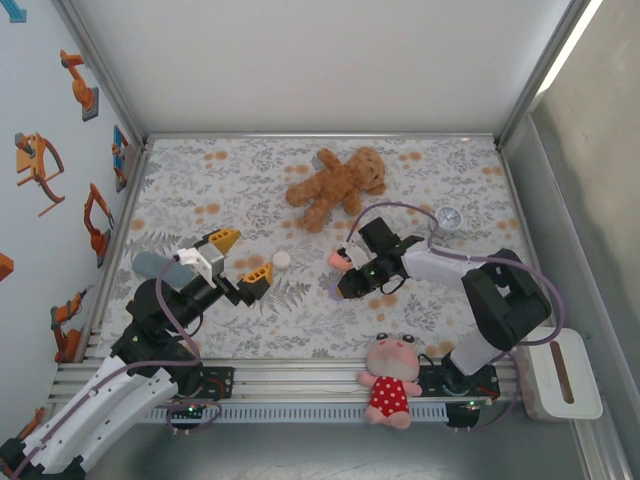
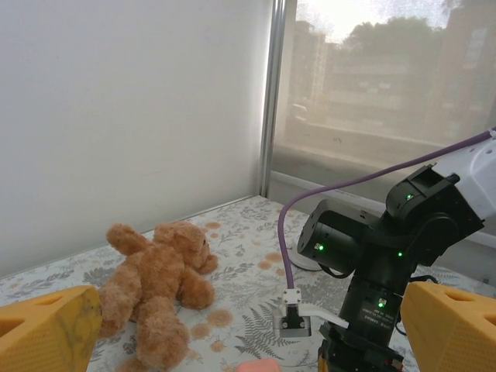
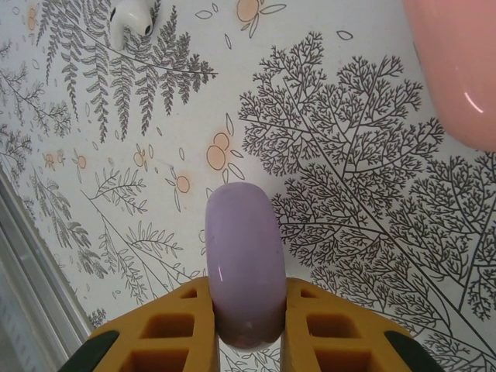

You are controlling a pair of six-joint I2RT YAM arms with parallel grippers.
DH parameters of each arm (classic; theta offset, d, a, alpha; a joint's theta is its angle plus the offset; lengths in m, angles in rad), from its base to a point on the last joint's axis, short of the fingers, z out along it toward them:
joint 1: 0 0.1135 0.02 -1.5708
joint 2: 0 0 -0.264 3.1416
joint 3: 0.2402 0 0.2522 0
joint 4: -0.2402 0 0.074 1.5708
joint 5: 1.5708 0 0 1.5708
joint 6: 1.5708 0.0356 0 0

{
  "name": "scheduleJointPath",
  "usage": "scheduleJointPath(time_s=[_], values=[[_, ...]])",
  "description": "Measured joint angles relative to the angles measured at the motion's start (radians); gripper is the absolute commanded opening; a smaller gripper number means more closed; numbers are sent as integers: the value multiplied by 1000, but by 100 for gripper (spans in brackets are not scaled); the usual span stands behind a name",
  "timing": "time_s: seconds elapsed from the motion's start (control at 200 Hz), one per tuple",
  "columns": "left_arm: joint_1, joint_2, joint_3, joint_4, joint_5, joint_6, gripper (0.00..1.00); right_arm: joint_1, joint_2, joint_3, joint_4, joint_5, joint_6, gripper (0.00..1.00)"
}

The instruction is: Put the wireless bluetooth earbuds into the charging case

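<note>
One pale purple piece [image 3: 239, 232], lower centre, sits pinched by the right gripper [image 3: 242, 302]; the left gripper [image 1: 245, 257] gapes; best hold it level.

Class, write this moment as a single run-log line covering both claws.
left claw: open, empty | right claw: shut on lilac rounded piece | pink rounded piece: on floral mat, nearby

— What sort of place is this?
— A robotics lab cell: white panels in aluminium framing [image 1: 102, 70] around a patterned worktop [image 1: 200, 180], robot-arm stickers [image 1: 78, 85] on one wall, city buildings [image 2: 364, 70] outside.
</note>
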Motion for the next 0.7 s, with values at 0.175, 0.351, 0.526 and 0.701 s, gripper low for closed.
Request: scheduleJointPath(time_s=[0.175, 0.351, 0.526, 0.701], values=[[0, 0, -2, 4, 0, -1, 98, -3, 7, 0, 3, 0, 5, 16], [0, 1, -5, 4, 0, -7, 98, -7, 9, 0, 5, 0, 17, 18], [0, 2, -7, 5, 0, -7, 98, -12, 10, 0, 5, 0, 26, 25], [0, 3, -7, 8, -3, -7, 97, -21, 11, 0, 4, 4, 28, 32]])
